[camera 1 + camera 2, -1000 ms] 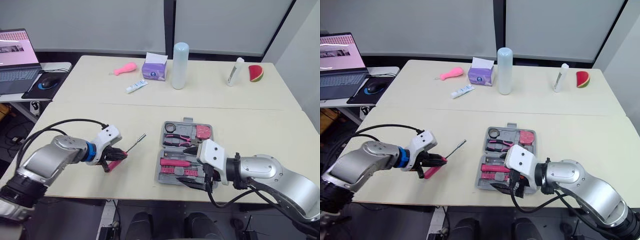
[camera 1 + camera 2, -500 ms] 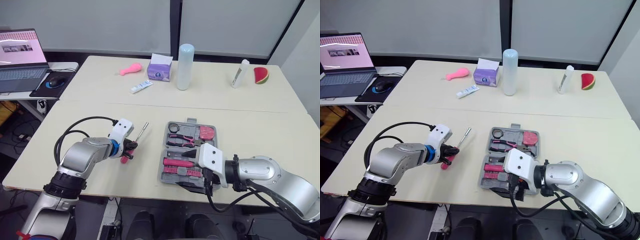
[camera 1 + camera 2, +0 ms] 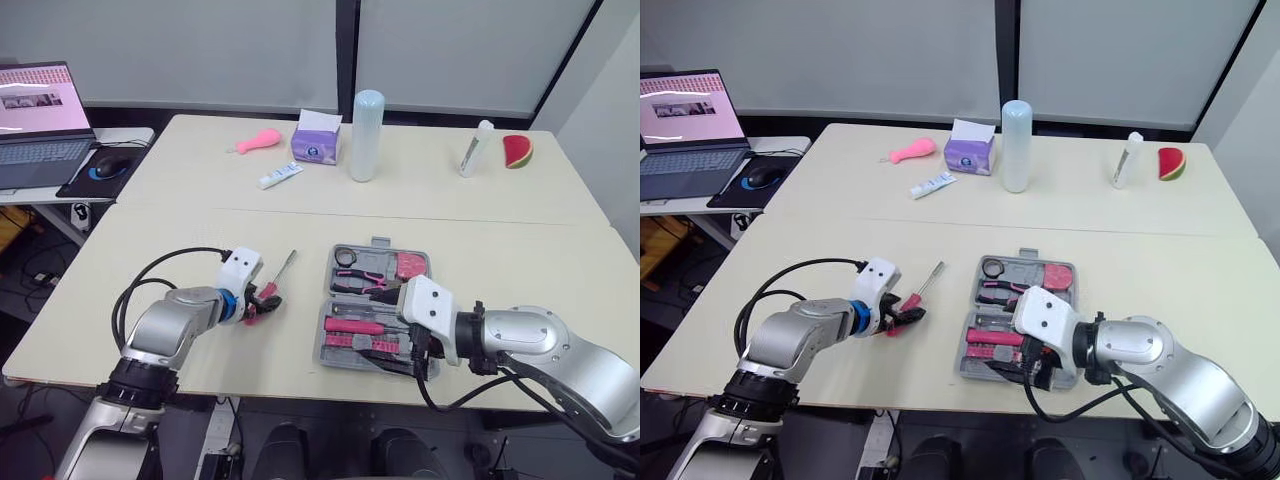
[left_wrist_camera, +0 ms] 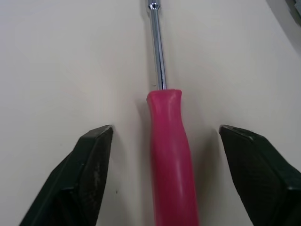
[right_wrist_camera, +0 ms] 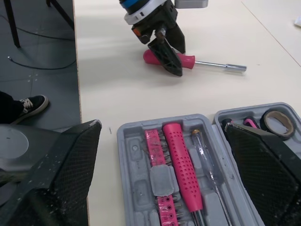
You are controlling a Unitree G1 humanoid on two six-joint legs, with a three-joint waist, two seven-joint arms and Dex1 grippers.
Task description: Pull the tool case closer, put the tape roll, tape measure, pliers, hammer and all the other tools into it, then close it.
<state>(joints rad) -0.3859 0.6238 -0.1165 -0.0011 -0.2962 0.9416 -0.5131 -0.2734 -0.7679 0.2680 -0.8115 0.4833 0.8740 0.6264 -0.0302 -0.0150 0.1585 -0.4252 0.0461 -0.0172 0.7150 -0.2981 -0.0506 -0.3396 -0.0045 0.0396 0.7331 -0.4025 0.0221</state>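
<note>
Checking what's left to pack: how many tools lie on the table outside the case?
1: a pink-handled screwdriver left of the case, inside the open left end effector. The right arm could hide another.

A screwdriver (image 4: 172, 160) with a bright pink handle and shiny silver shaft lies on a plain cream table (image 4: 56, 56). The tool case (image 5: 136, 188) is grey, holding pink and black tools (image 5: 182, 162).
</note>
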